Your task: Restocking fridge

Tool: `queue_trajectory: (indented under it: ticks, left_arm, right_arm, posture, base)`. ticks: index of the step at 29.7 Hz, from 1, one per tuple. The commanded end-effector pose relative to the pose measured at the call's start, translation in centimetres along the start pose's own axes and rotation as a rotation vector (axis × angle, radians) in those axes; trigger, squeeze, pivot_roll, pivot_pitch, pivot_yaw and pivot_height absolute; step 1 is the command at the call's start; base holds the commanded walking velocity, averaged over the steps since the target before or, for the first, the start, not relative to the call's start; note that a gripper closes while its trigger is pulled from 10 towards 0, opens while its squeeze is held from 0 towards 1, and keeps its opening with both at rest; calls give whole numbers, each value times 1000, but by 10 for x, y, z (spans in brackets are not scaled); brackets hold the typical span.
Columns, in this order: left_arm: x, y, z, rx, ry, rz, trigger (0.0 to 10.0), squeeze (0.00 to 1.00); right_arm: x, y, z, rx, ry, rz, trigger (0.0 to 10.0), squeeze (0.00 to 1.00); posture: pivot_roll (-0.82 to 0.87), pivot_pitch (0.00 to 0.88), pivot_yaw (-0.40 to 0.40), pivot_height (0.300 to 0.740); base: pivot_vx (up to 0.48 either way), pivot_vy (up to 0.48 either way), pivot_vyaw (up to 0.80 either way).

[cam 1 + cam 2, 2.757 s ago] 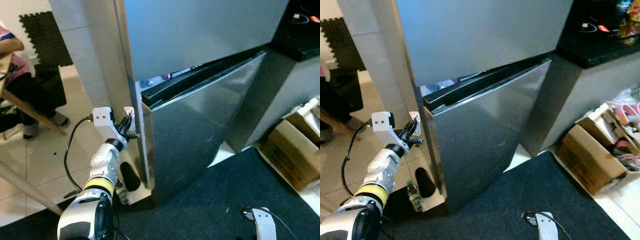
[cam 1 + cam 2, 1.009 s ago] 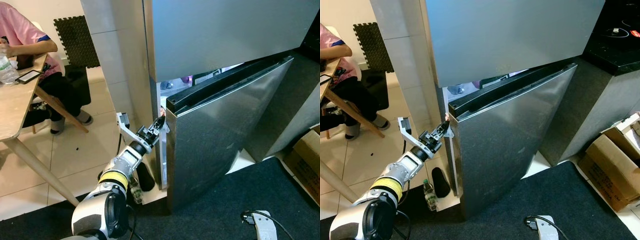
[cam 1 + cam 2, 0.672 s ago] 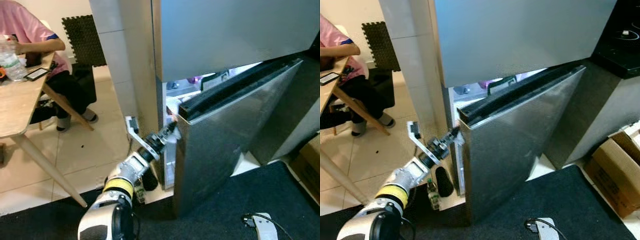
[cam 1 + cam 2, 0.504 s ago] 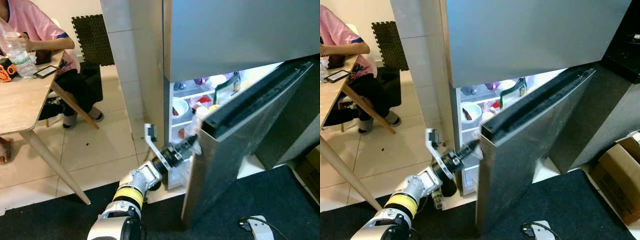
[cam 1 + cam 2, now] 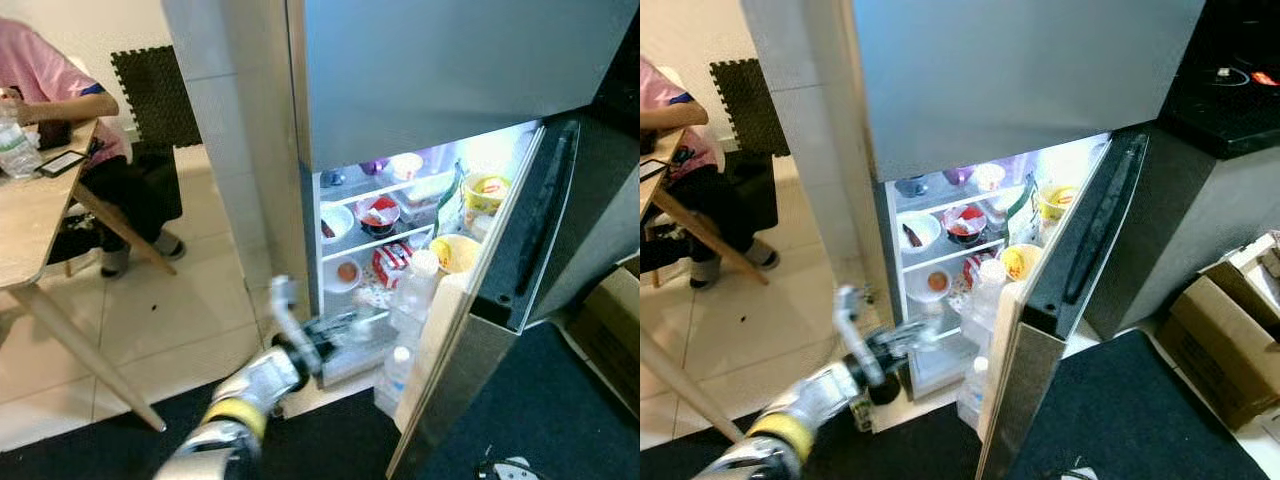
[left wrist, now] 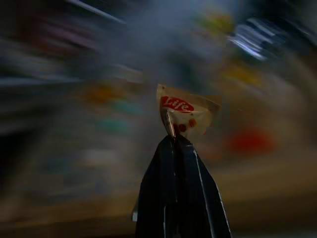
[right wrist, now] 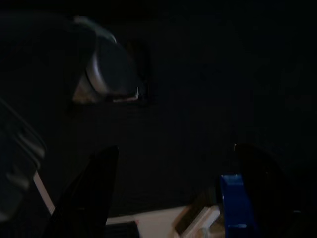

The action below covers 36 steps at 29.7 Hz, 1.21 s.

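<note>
Left gripper point(image 6: 174, 141) clenched on a small "Life" packet point(image 6: 184, 115) at fridge point(image 5: 420, 60) 7 o'clock — light, crinkly, likely slippery; best pinched by its sealed edge; right gripper spread.

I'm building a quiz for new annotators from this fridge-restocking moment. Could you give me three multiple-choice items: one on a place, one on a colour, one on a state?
1. Where does the person sit?
A. at the wooden table on the robot's left
B. on the dark mat before the fridge
C. on the cardboard box

2. What colour is the lettering on the packet in the left gripper?
A. green
B. white
C. blue

3. How is the lower fridge door?
A. shut
B. taken off
C. swung wide open

Answers: 1 A, the person is at the wooden table. 2 B, the packet pinched by the left gripper bears white letters. 3 C, the lower fridge door stands open and the lit shelves show.
</note>
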State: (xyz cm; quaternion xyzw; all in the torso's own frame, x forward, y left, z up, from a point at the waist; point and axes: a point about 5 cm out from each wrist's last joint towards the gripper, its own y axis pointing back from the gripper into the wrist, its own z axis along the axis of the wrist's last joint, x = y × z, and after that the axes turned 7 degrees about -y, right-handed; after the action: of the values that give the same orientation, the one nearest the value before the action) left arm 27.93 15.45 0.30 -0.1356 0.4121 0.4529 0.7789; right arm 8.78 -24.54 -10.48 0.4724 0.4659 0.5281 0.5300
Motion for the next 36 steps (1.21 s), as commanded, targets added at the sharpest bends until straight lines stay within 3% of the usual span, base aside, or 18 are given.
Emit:
queue_trajectory:
  ticks: [1,2,3,4,5,8,9,12,15,16,18,24,36]
  left_arm:
    - [12,9,-4,6,-23,110,10000,0]
    - [21,18,-5,4,-42,182,10000,0]
    - [21,18,-5,4,-42,182,10000,0]
    - [36,34,-10,16,-62,304,10000,0]
    - [36,34,-10,16,-62,304,10000,0]
    - [61,72,-28,68,-75,529,10000,0]
    - [61,72,-28,68,-75,529,10000,0]
    - [75,106,-56,148,-44,702,10000,0]
    - [77,114,-65,174,-35,737,10000,0]
    - [80,132,-84,229,-19,802,10000,0]
    - [81,149,-100,278,-4,857,10000,0]
    - [80,161,-113,321,9,897,10000,0]
    - [80,149,-103,306,-30,884,10000,0]
  right_arm:
    - [4,-1,4,-13,7,8,10000,0]
    - [4,-1,4,-12,6,7,10000,0]
    - [4,-1,4,-12,6,7,10000,0]
    - [5,-1,3,-9,10,6,10000,0]
    - [5,-1,3,-9,10,6,10000,0]
    - [8,-2,3,-4,22,8,10000,0]
    - [8,-2,3,-4,22,8,10000,0]
    - [10,-2,6,-5,25,13,10000,0]
    - [10,-2,7,-5,26,14,10000,0]
    - [11,-2,7,-5,29,18,10000,0]
    - [12,-2,8,-2,34,22,10000,0]
    - [13,-3,7,2,39,24,10000,0]
    - [14,-3,5,9,66,34,10000,0]
  posture:
    - [-65,0,29,740]
    - [-61,0,32,740]
    - [-61,0,32,740]
    - [-62,0,33,740]
    - [-62,0,33,740]
    - [-53,0,29,740]
    - [-53,0,29,740]
    - [-50,0,28,740]
    - [-50,0,28,740]
    - [-49,0,30,740]
    - [-49,0,29,740]
    - [-44,0,27,740]
    - [-39,0,24,740]
  base:
    - [0,0,0]
    - [0,0,0]
    - [0,0,0]
    - [0,0,-775]
    - [0,0,-775]
    - [0,0,-775]
    - [0,0,-775]
    - [0,0,-775]
    - [0,0,-775]
    - [0,0,-769]
    - [0,0,-775]
    - [0,0,-774]
    - [0,0,-773]
